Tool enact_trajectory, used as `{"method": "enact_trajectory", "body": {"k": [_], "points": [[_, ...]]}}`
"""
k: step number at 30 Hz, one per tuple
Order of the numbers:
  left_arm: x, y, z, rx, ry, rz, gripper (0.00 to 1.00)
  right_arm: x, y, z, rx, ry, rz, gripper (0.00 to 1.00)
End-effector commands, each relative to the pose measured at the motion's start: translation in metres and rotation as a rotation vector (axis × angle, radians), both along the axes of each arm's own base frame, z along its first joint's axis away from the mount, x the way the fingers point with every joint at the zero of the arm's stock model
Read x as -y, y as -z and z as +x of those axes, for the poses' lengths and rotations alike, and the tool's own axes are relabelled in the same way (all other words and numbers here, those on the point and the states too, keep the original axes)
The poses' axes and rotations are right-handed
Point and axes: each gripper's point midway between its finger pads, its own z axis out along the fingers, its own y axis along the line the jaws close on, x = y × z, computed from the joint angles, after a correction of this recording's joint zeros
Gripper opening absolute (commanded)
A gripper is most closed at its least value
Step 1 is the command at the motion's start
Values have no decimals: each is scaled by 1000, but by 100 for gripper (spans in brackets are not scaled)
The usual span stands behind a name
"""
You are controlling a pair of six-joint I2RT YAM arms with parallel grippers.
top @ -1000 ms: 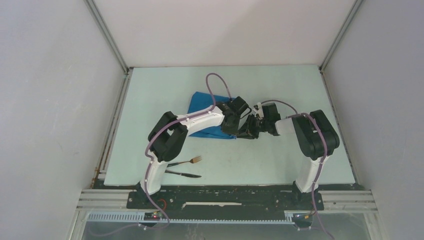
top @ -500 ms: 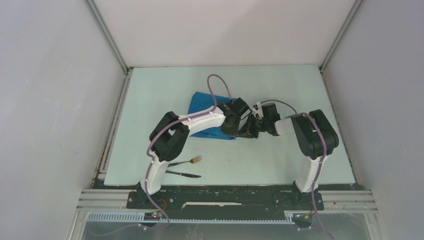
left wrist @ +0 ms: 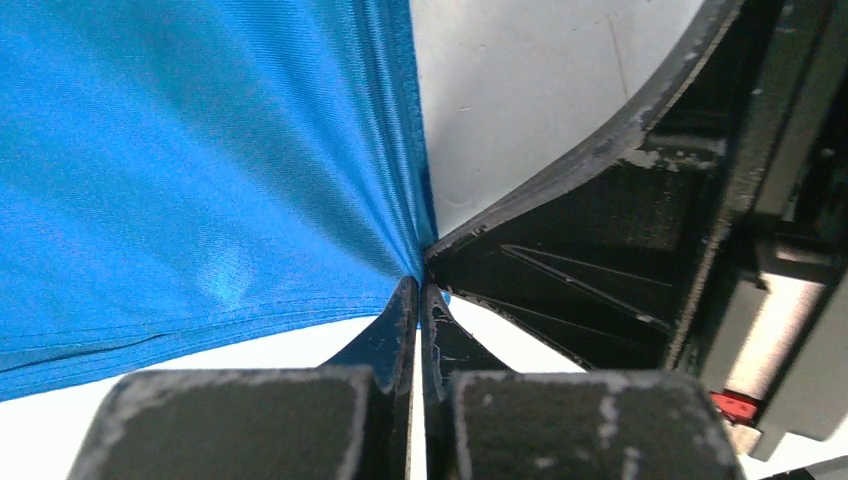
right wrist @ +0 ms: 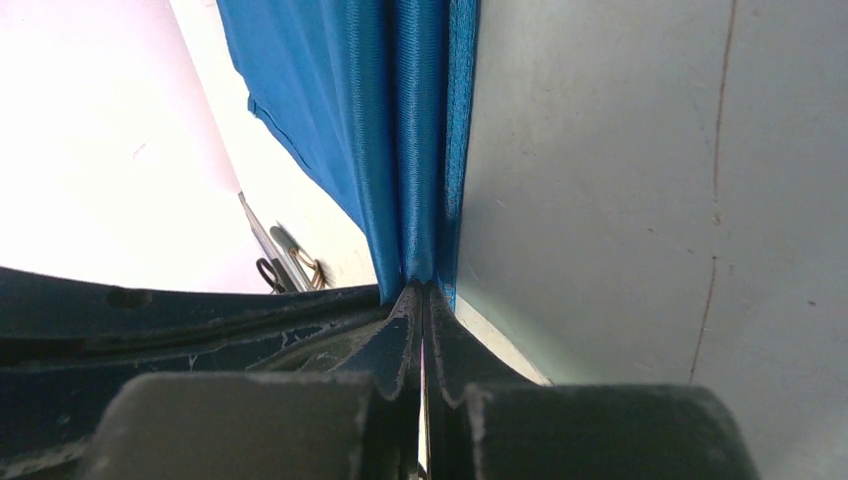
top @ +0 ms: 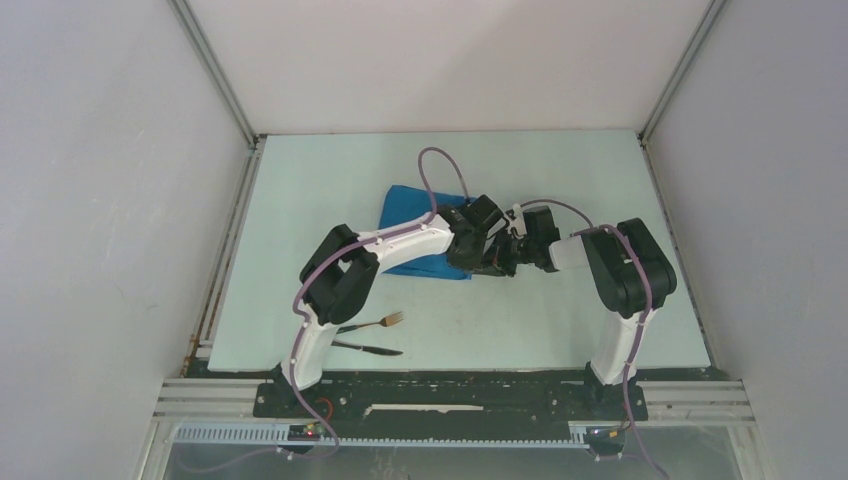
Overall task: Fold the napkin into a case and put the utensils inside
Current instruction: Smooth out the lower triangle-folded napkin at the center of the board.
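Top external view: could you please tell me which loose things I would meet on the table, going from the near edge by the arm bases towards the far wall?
knife → fork → napkin

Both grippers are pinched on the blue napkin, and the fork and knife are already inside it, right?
No. The left gripper and right gripper are shut on the napkin, but the fork and knife lie on the table by the left arm's base, outside the cloth, as the top view shows.
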Motion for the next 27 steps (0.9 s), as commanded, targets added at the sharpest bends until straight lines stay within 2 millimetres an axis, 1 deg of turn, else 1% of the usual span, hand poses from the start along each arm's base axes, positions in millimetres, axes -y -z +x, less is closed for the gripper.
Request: {"method": "enact_trajectory", "body": {"k": [1, 3, 8, 13, 16, 18, 20, 22, 24, 27], "points": [[22, -42, 3, 62, 19, -92, 0, -4, -1, 1, 26, -18, 11, 0], [24, -42, 3, 63, 22, -94, 0, -4, -1, 0, 24, -20, 13, 0], [25, -31, 0, 33, 29, -78, 0, -4, -1, 0, 25, -20, 9, 0], [26, -31, -2, 24, 30, -84, 0, -2, 0, 1, 22, -10, 2, 0], [22, -28, -3, 24, 33, -69, 0, 0, 0, 1, 21, 0, 4, 0], [18, -27, -4, 23, 34, -53, 1, 2, -1, 1, 24, 10, 2, 3], [15, -33, -7, 27, 34, -51, 10, 7, 0, 0, 20, 29, -16, 8], [11, -45, -7, 43, 33, -60, 23, 12, 0, -1, 17, 51, -36, 13], [7, -63, -9, 59, 37, -76, 36, 20, -2, -2, 18, 75, -53, 19], [-11, -93, -11, 83, 33, -98, 47, 34, -1, -5, 2, 93, -80, 30]]}}
